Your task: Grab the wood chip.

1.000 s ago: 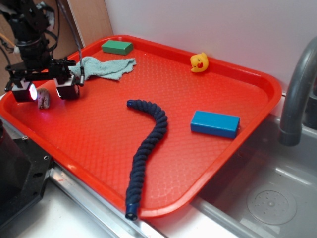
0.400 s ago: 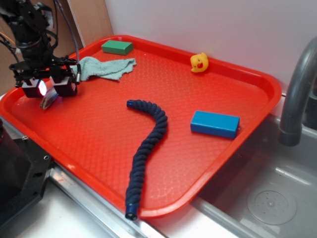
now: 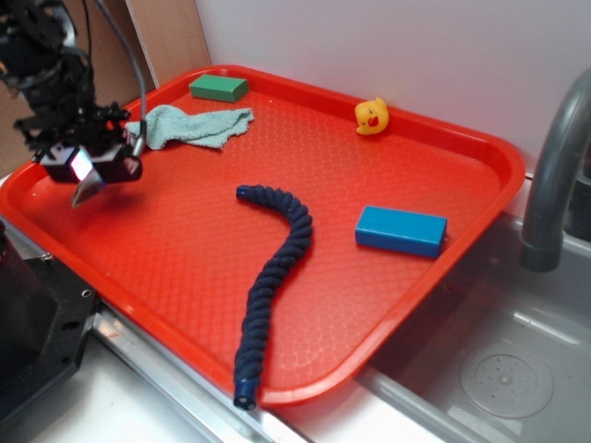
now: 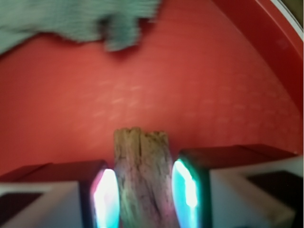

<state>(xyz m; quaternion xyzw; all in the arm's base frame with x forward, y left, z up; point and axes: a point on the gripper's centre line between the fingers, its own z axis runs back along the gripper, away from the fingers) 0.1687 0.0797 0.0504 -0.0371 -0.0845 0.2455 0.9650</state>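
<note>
The wood chip (image 4: 142, 183) is a rough tan-brown piece held upright between my two glowing pads (image 4: 107, 194). In the exterior view my gripper (image 3: 88, 171) is at the tray's far left, shut on the wood chip (image 3: 88, 189), whose lower end pokes out below the fingers. It hangs a little above the red tray (image 3: 185, 249).
A pale green cloth (image 3: 194, 125) lies just right of the gripper, with a green block (image 3: 219, 88) behind it. A dark blue rope (image 3: 272, 277), a blue block (image 3: 401, 230) and a yellow duck (image 3: 371, 116) lie on the tray. A grey faucet (image 3: 554, 175) stands at right.
The jaws closed on the wood chip, which stood on the tray between open fingers a second ago. The gripper has since risen slightly with the chip in it.
</note>
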